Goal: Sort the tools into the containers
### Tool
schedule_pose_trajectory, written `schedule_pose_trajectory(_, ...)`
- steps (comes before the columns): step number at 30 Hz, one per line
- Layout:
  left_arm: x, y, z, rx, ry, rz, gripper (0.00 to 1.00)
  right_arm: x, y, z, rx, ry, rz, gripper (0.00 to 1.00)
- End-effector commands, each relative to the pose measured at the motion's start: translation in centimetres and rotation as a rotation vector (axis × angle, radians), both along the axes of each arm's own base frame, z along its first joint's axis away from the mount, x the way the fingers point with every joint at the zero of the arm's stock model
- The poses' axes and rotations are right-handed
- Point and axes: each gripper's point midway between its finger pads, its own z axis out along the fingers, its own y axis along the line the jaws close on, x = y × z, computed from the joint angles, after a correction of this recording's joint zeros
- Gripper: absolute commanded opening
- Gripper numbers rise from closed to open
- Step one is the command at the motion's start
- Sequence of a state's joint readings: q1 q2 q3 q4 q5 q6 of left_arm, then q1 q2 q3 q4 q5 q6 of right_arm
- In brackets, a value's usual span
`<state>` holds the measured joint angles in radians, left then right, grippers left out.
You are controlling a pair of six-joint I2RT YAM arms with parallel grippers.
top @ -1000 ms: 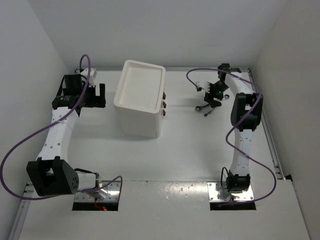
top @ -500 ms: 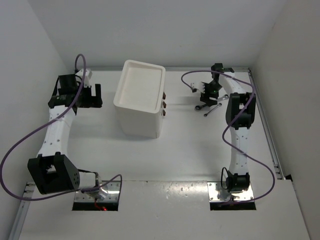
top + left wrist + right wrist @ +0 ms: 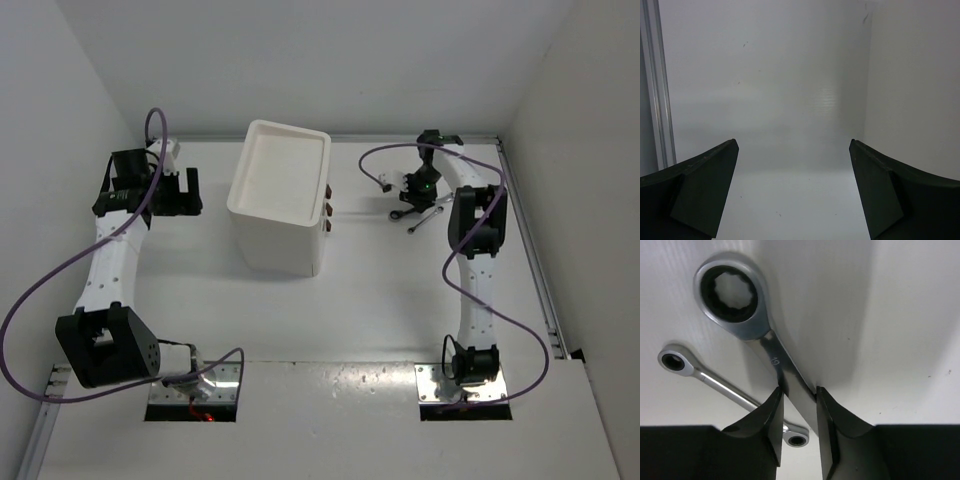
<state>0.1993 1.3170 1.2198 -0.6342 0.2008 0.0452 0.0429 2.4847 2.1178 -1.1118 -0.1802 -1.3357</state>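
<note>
In the right wrist view, the fingers of my right gripper (image 3: pixel 799 392) press on both sides of the shank of a large silver wrench (image 3: pixel 771 354), whose ring end points away. A smaller silver wrench (image 3: pixel 705 380) lies on the table beside it, partly under my left finger. The top view shows my right gripper (image 3: pixel 416 190) at the far right of the table, over the wrenches (image 3: pixel 403 213). The white cabinet (image 3: pixel 262 235), the container, stands at the middle back with a tray-shaped top (image 3: pixel 248 165) and dark drawer handles (image 3: pixel 327 210). My left gripper (image 3: pixel 190 190) is open and holds nothing, left of the cabinet.
The left wrist view shows only bare white table, the cabinet's side on the right and a metal rail (image 3: pixel 657 85) along the left, between my wide open left gripper (image 3: pixel 794 145) fingers. A purple cable (image 3: pixel 385 155) loops near the right gripper. A metal rail (image 3: pixel 540 270) edges the table's right side.
My right gripper has lowered a little onto the wrenches and its jaws have closed in on the large wrench. My left arm drifted slightly left, still open.
</note>
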Motion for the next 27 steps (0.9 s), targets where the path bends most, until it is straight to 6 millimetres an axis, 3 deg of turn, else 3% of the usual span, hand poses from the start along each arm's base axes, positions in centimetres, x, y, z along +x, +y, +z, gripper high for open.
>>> schedule_pose_trajectory(1, 0.5, 0.3, 0.6, 0.002, -0.034, -0.007, 1.00, -4.6, 1.1, -2.4, -0.036, 0.180, 0.056, 0.24)
schedule_pose_trajectory(4, 0.5, 0.2, 0.6, -0.004, -0.036, -0.013, 1.00, -6.9, 2.2, -2.1, -0.003, 0.229, 0.046, 0.14)
schedule_pose_trajectory(5, 0.5, 0.2, 0.6, -0.004, -0.036, -0.013, 1.00, -7.3, 3.8, -1.0, 0.026, 0.221, 0.035, 0.12)
schedule_pose_trajectory(6, 0.7, 0.2, 1.0, -0.002, -0.044, -0.013, 1.00, -7.8, 4.1, -0.9, 0.044, 0.230, 0.012, 0.09)
schedule_pose_trajectory(10, 0.7, 0.2, 1.0, -0.002, -0.045, -0.013, 1.00, -10.1, 7.7, 0.5, 0.144, 0.303, -0.082, 0.06)
schedule_pose_trajectory(11, 0.7, 0.2, 1.0, -0.002, -0.045, -0.013, 1.00, -10.2, 8.1, 1.1, 0.159, 0.312, -0.138, 0.05)
schedule_pose_trajectory(18, 0.6, -0.2, 1.4, -0.018, -0.055, -0.022, 1.00, -16.1, 10.5, 2.0, 0.254, 0.508, -0.355, 0.04)
schedule_pose_trajectory(23, 0.5, -0.4, 1.7, -0.030, -0.065, -0.024, 1.00, -16.1, 10.6, 1.8, 0.241, 0.470, -0.401, 0.02)
schedule_pose_trajectory(27, 0.4, -0.4, 2.0, -0.028, -0.074, -0.024, 1.00, -13.8, 8.9, 1.6, 0.178, 0.291, -0.426, 0.02)
